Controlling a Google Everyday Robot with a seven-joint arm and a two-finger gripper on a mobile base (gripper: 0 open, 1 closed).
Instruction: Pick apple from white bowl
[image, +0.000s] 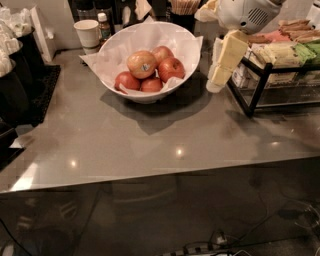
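The apple (141, 64), the largest and palest, yellowish-orange with a small dark sticker, lies on top of several smaller red apples (171, 68) in the white bowl (188, 41). The bowl is lined with crumpled white paper and stands at the back middle of the grey counter. My gripper (216, 83) hangs tip-down just right of the bowl's rim, about level with it, apart from the apples and empty. The white arm head (247, 14) sits above it.
A white paper cup (87, 32) and a small bottle (103, 26) stand behind the bowl at the left. A black wire rack (252, 95) of packets is right of the gripper. Black equipment (20, 85) lines the left edge. The counter's front edge (160, 172) runs across the middle.
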